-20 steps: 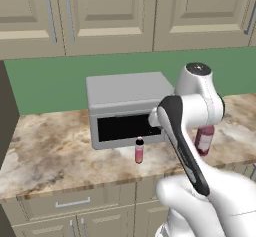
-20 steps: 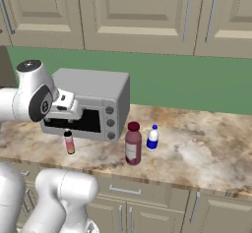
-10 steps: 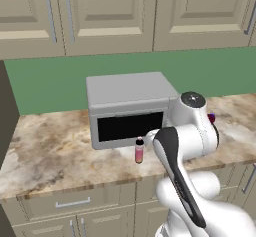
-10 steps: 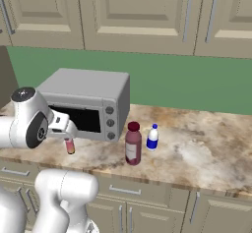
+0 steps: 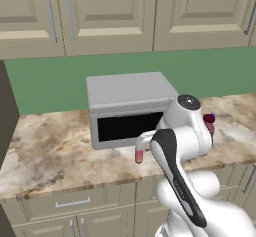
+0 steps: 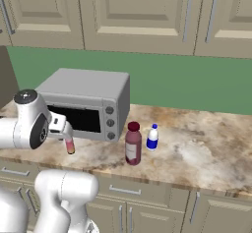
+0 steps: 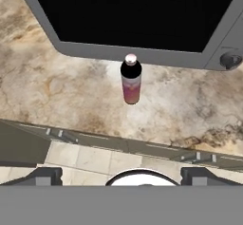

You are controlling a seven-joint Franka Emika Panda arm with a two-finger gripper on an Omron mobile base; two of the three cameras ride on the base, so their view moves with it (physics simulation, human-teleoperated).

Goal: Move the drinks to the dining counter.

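The arm has swung down from in front of the toaster oven point(image 6: 86, 101) to counter height. Its gripper point(image 6: 65, 131) now hangs just above the slim pink bottle point(image 6: 70, 145), jaws slightly wider than a second ago. The bottles themselves haven't budged.

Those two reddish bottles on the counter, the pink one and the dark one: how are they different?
The pink bottle is slim and small; the maroon bottle is clearly taller and wider. The pink bottle has a black top, while the maroon bottle has a cap in its own dark red and a pale label. The pink bottle stands before the toaster oven; the maroon bottle stands off its right corner, beside a white-and-blue bottle. Both stand upright on the marbled counter.
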